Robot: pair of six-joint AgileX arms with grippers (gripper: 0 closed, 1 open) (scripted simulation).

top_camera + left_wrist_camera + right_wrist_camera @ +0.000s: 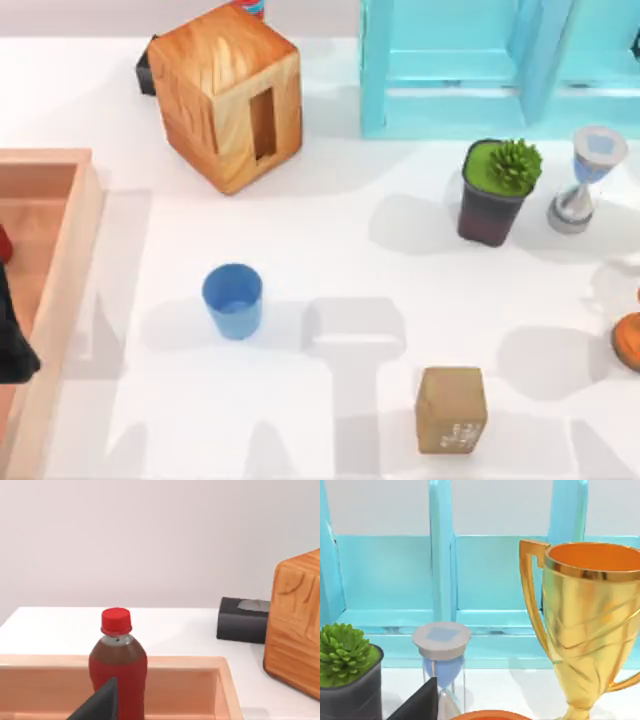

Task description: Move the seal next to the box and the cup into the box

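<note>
Blue plastic cup and wooden seal stand ungrasped, apparently well clear of both jaws, whose spread I cannot tell; a careless approach could topple either.

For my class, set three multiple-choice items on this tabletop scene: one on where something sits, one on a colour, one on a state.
1. Where is the seal?
A. inside the box
B. on the table, top view's lower right
C. on the turquoise shelf

2. The bottle cap's colour?
A. red
B. green
C. white

3. The cup is
A. tipped over
B. upside down
C. upright, mouth up

Answers: B, it rests on white tabletop apart from the box; A, red in the left wrist view; C, its open rim faces the overhead camera.
</note>
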